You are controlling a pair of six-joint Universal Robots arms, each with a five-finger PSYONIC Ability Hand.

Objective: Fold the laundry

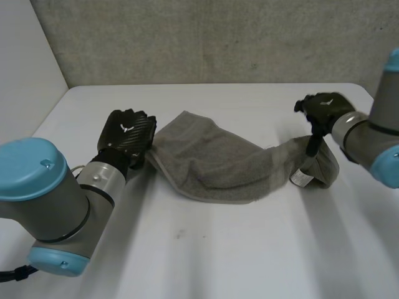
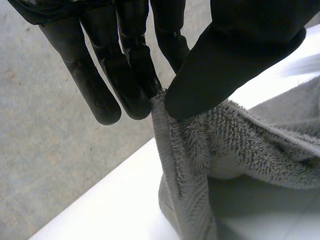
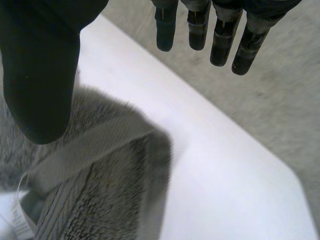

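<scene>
A grey towel (image 1: pixel 212 159) lies crumpled across the middle of the white table (image 1: pixel 218 255), stretched between my two hands. My left hand (image 1: pixel 128 134) is at the towel's left end. In the left wrist view its thumb and fingers (image 2: pixel 125 75) pinch the towel's hemmed edge (image 2: pixel 172 145) and hold it lifted off the table. My right hand (image 1: pixel 324 107) hovers above the towel's right end, where a white label (image 1: pixel 300 179) hangs. In the right wrist view its fingers (image 3: pixel 197 30) are straight and apart from the thumb (image 3: pixel 40 75), and the towel (image 3: pixel 100 175) lies loose under the thumb.
The table's far edge (image 1: pixel 212 85) runs along a grey wall (image 1: pixel 218 37). The table's rounded right corner (image 3: pixel 295 195) lies just past my right hand. Bare tabletop spreads in front of the towel, between my arms.
</scene>
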